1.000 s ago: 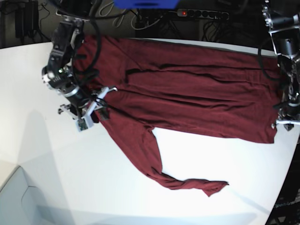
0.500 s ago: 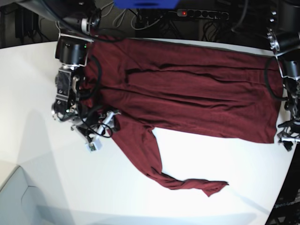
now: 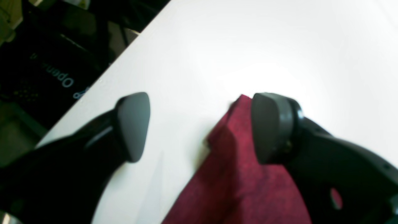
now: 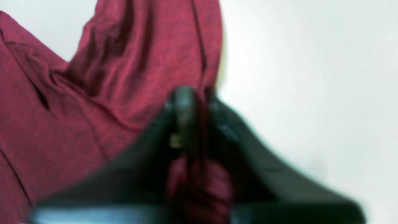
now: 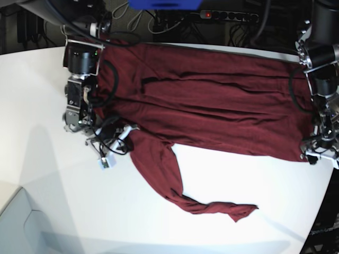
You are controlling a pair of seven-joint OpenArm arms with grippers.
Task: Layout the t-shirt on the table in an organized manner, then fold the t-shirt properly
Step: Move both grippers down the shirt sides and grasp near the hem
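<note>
The dark maroon t-shirt (image 5: 212, 106) lies spread across the far half of the white table (image 5: 238, 180), one sleeve trailing toward the near edge. My right gripper (image 5: 119, 138) sits at the shirt's left edge, above that sleeve. In the right wrist view it (image 4: 189, 96) is shut, with a bunch of maroon t-shirt (image 4: 93, 93) pinched between its fingers. My left gripper (image 5: 318, 152) is at the shirt's near right corner. In the left wrist view it (image 3: 202, 127) stands open, and the t-shirt (image 3: 242, 186) corner lies on the table beside its right finger (image 3: 273, 127).
A power strip (image 5: 228, 16) and cables lie behind the table's far edge, beside a blue object (image 5: 164, 4). The table's curved edge (image 5: 323, 211) runs close past my left gripper. A dark bag with lettering (image 3: 62, 81) sits below that edge.
My right gripper has moved onto the shirt's left edge and shut on the fabric. My left gripper has shifted a little down the shirt's right edge to its near corner.
</note>
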